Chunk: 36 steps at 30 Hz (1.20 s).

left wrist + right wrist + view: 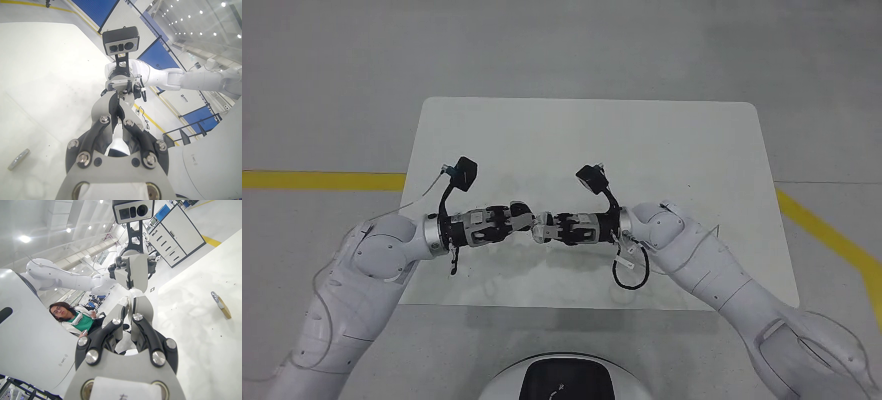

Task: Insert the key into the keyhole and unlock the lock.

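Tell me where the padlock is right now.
In the right wrist view the brass padlock lies on the white table, apart from the right gripper and gripped by nothing.

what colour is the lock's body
Brass gold, on the lock; clearest in the right wrist view.

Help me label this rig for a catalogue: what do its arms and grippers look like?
The left arm and right arm have glossy white rounded shells. The left gripper and right gripper have pale grey fingers, black inner pads and black linkage bars with silver fasteners. A black camera box on a black bracket sits at each wrist; a black cable loops beside the right wrist.
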Tool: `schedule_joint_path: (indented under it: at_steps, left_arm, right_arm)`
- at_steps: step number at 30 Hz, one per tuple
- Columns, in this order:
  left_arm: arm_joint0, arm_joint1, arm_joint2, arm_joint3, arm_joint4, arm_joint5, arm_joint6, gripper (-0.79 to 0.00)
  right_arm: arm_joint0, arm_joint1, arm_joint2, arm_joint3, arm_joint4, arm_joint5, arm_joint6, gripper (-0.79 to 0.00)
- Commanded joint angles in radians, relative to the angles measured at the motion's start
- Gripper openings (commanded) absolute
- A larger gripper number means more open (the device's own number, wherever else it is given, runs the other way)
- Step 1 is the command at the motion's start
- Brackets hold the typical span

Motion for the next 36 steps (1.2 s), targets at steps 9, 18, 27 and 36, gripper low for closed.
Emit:
schedule_joint_path:
  at_steps: [9,18,27,36]
  left_arm:
    - [0.021,0.008,-0.031,0.005,0.038,0.003,0.044,0.000]
    - [0.121,0.043,-0.215,-0.151,0.461,0.128,0.079,0.000]
    - [0.090,0.049,-0.115,-0.248,1.153,0.184,0.093,0.000]
    - [-0.045,0.017,0.130,-0.140,1.346,0.178,0.069,-0.188]
  right_arm:
    - [0.005,0.015,0.033,0.010,-0.003,0.000,0.000,-0.785]
    - [-0.093,0.065,0.311,0.066,-0.237,0.000,-0.108,-0.785]
    - [-0.121,0.071,0.359,0.065,-0.279,0.000,-0.161,-0.785]
    - [-0.121,0.071,0.359,0.065,-0.279,0.000,-0.161,-0.785]
